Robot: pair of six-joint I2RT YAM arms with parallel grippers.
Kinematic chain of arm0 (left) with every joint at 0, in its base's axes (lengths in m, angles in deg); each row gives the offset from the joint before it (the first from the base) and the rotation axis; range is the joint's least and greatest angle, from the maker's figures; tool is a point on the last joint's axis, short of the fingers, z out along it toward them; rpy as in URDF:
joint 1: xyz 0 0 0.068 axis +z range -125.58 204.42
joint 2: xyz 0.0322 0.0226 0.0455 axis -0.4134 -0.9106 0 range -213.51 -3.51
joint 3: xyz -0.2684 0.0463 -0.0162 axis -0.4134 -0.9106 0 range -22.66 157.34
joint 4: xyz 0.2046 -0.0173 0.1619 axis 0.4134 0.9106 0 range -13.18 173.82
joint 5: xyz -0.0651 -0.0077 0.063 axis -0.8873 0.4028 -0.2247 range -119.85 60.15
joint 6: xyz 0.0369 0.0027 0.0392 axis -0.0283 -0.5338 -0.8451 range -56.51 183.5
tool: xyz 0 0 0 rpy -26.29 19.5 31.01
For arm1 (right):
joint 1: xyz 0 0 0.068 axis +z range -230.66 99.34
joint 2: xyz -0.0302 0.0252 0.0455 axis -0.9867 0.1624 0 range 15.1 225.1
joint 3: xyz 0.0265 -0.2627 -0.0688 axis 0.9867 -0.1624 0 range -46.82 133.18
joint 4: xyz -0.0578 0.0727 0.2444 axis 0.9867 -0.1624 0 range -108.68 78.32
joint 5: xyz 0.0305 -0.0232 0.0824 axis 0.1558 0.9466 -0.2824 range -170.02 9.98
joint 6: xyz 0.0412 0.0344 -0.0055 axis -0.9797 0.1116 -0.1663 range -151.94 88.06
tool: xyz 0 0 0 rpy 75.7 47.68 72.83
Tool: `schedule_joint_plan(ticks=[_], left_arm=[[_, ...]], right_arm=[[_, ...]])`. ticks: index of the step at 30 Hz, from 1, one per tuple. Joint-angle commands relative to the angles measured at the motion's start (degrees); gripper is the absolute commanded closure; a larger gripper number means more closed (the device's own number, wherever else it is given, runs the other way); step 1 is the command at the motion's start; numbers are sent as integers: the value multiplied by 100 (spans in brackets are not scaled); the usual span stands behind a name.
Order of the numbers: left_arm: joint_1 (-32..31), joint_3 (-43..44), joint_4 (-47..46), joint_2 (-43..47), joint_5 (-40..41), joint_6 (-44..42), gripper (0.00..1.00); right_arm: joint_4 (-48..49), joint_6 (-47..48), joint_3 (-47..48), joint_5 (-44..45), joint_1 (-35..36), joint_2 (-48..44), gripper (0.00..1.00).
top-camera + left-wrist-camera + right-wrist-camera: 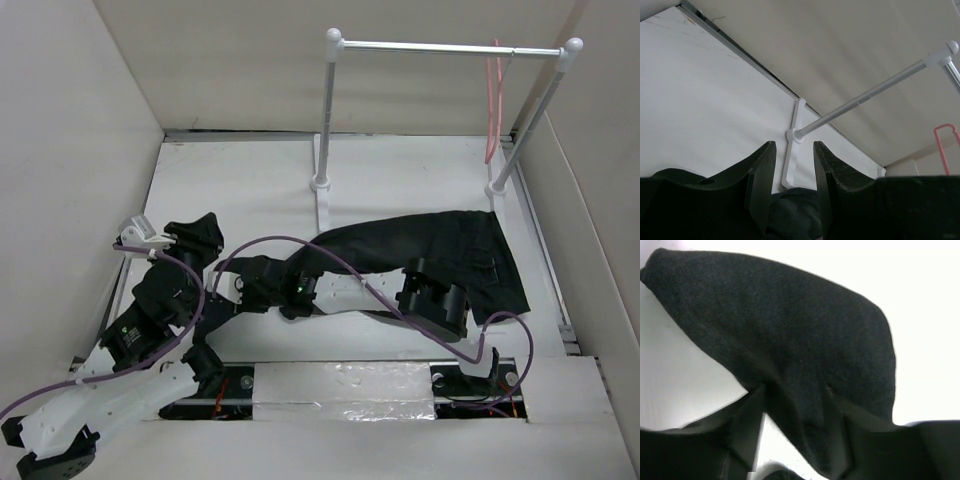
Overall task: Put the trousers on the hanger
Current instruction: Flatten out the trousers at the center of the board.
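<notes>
- The trousers (pixel 450 255) are seen lying on the worktop (pixel 230 190) in front of the rail (pixel 440 47). The hanger (pixel 493 100) is hung at the rail's right end, well apart from them.
- A fold of the trousers appears to be between the fingers of the right hand (pixel 794 390), which are still closing on it.
- The left hand (pixel 794 145) is set narrow; nothing is held.
- The pick-up is judged to be in hand. Next, the cloth must be lifted clear and carried towards the hanger.
</notes>
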State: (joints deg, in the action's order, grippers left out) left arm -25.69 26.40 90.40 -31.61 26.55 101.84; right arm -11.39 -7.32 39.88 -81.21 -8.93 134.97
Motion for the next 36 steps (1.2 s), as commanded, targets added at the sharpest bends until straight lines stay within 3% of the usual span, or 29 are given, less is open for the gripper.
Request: schedule_joint_plan(ticks=[1, 3, 4, 6, 11, 14, 19, 21, 22, 25, 31, 34, 36], left_arm=[[19, -116, -234, 24, 125, -47, 67], [19, -98, -119, -55, 143, 59, 67], [19, -150, -163, -56, 152, 50, 67], [19, -203, -390, -99, 161, -81, 67], [19, -203, -417, -319, 248, -64, 67], [19, -160, -427, -468, 354, -65, 67], [19, -177, -252, -556, 555, 58, 67], [19, -195, -85, -565, 617, 260, 67], [19, -273, -75, -574, 652, 296, 67], [71, -353, 82, -644, 714, 506, 67], [352, -546, 188, -1294, 452, 832, 63], [939, -905, -188, -1707, -143, 798, 63], [1422, -1073, -635, -1953, -733, 701, 64]], right_arm=[[-12, 139, 295, -38, 52, 36, 64], [-186, 139, 365, -144, -9, 53, 79], [-188, 131, 383, -171, -9, 45, 93], [-92, 61, 392, -197, -80, 10, 100], [164, -106, 725, -250, -606, -131, 100], [138, -326, 1392, -381, -1088, 61, 100], [-337, -713, 3297, -6, -1670, 1350, 99], [-311, -879, 3695, 92, -1880, 1739, 91], [-372, -950, 3897, 93, -1942, 2063, 79], [-495, -1424, 4426, 285, -2162, 2277, 57], [-135, -1627, 3260, 356, -2233, 1137, 24], [49, -1548, 2382, 566, -2233, 196, 23], [-3, -1583, 1985, 734, -2285, -252, 29]])
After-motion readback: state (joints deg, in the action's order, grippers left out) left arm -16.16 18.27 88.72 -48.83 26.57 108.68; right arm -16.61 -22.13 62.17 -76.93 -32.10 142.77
